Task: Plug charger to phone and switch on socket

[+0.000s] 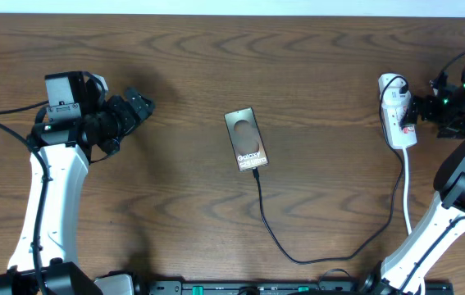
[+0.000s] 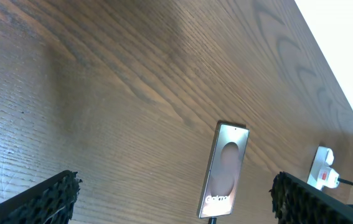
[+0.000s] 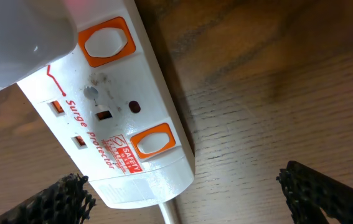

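phone (image 1: 246,139): lies flat and screen up in the middle of the table (image 1: 175,213), well apart from both arms. I take that as a spot either arm can reach.
charger (image 1: 275,238): the thin black cable meets the phone's lower edge, loops toward the near side of the table, then climbs right toward the socket. From above I judge the phone end is plugged in, though the plug is too small for me to be sure.
socket (image 3: 111,118): white strip at the far right of the table, with a white adapter (image 3: 20,37) seated at one end. There is an orange switch (image 3: 104,40) next to the adapter and a second orange switch (image 3: 153,142) toward the end where the white cord (image 1: 407,192) leaves. I cannot tell whether either is on.
right gripper (image 3: 182,180): jaws spread wide and holding nothing, close over the socket's cord end. I read this as lining up for a press.
left gripper (image 2: 176,186): also wide and empty, off to the left and facing the phone from well away. I judge it is parked clear of the cable.
step in hand: by my reading, only the switching is left.
risk: the strip looks light, so an off-centre push could slide it rather than rock the switch.
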Robot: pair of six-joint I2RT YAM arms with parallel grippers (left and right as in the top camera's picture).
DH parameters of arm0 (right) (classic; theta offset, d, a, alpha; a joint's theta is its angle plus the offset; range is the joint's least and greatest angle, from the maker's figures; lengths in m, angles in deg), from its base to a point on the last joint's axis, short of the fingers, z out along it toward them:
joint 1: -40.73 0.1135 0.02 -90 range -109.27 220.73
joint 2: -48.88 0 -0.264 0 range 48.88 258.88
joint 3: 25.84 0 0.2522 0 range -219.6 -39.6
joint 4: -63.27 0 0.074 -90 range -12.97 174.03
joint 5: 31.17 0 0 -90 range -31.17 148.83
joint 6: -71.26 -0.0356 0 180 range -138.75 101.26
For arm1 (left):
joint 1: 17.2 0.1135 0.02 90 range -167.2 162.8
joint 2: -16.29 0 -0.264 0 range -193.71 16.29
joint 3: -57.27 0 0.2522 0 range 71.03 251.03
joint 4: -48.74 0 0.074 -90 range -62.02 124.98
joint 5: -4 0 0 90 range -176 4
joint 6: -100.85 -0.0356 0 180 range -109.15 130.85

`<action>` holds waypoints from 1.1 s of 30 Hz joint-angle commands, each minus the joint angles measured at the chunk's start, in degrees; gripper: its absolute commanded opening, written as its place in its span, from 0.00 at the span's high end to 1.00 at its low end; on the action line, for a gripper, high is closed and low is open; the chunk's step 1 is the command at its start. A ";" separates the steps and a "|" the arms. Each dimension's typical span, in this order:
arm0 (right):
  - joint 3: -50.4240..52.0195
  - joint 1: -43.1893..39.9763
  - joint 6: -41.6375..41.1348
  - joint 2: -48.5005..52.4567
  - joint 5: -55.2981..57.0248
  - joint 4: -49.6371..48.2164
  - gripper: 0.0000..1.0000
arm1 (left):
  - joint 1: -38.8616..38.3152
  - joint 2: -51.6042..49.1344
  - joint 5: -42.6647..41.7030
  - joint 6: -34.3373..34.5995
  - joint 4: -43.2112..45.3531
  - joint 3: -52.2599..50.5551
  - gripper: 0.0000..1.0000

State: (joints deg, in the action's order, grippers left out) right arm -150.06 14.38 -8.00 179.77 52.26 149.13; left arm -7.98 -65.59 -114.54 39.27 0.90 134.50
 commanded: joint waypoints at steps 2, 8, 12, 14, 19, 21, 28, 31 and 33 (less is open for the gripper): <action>-0.66 0.09 0.68 0.26 0.22 -0.11 0.01 | -0.17 -0.35 0.37 -0.98 0.00 0.52 0.02; -0.66 0.09 0.68 0.26 0.22 -0.11 0.01 | -0.17 -0.35 0.37 -0.98 0.00 0.52 0.02; -0.66 0.09 0.68 0.26 0.22 -0.11 0.01 | -0.17 -0.35 0.37 -0.98 0.00 0.52 0.02; -0.66 0.09 0.68 0.26 0.22 -0.11 0.01 | -0.17 -0.35 0.37 -0.98 0.00 0.52 0.02; -0.66 0.09 0.68 0.26 0.22 -0.11 0.01 | -0.17 -0.55 0.61 -0.98 0.00 0.52 0.02; -0.66 0.09 0.68 0.26 0.22 -0.11 0.01 | -0.17 -0.55 0.85 -0.98 0.02 0.52 0.02; -0.66 0.09 0.68 0.26 0.22 -0.11 0.01 | -0.20 0.39 0.98 -0.98 0.00 0.52 0.02; -0.63 0.09 0.68 0.26 0.22 -0.11 0.01 | -0.17 3.23 3.54 -3.02 0.02 0.50 0.02; -0.63 0.09 0.68 0.26 0.22 -0.11 0.01 | -0.17 6.82 9.79 -3.32 -0.17 0.50 0.02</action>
State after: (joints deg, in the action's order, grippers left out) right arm -150.06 14.38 -7.91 179.77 52.29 149.10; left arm -8.01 -64.28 -112.11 38.35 0.81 134.50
